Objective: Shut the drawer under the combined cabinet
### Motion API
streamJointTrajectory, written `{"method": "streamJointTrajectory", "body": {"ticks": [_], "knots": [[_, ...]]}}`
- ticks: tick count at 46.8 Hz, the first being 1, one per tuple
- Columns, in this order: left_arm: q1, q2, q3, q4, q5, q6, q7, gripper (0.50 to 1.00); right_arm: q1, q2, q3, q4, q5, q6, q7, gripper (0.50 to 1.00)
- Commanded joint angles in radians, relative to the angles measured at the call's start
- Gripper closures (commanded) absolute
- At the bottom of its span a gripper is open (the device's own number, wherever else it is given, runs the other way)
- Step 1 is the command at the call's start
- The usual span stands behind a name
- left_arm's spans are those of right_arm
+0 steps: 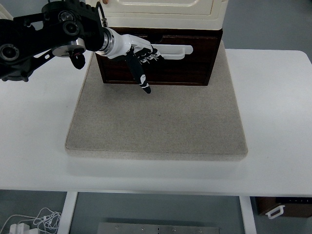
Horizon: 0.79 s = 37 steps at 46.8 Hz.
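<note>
A dark brown wooden drawer (pixel 195 63) sits under a cream cabinet (pixel 161 12) at the top centre. Its front carries a white handle (pixel 178 50). My left hand (pixel 144 56) comes in from the left edge on a black arm and lies against the drawer front, at the left end of the handle. Its fingers are curled by the handle, and the thumb (pixel 142 80) points down toward the mat. I cannot tell if the fingers grip the handle or only press on it. The drawer front sticks out slightly past the cabinet.
The cabinet stands on a grey felt mat (pixel 156 122) laid on a white table (pixel 273 122). White cables (pixel 34 219) lie on the floor at the lower left, and a dark box (pixel 282 207) shows at the lower right.
</note>
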Motion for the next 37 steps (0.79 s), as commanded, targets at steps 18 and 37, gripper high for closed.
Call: {"method": "streamJointTrajectory", "body": {"ticks": [18,37], "knots": [[-0.003,-0.002,0.000,0.011,0.023,0.022,-0.003,0.500,0.000,0.000,0.000,0.000,0.000,0.000,0.000,0.546],[0.003,0.000,-0.005,-0.001,0.021,0.020,-0.008,0.500,0.000,0.000,0.000,0.000,0.000,0.000,0.000,0.548]]}}
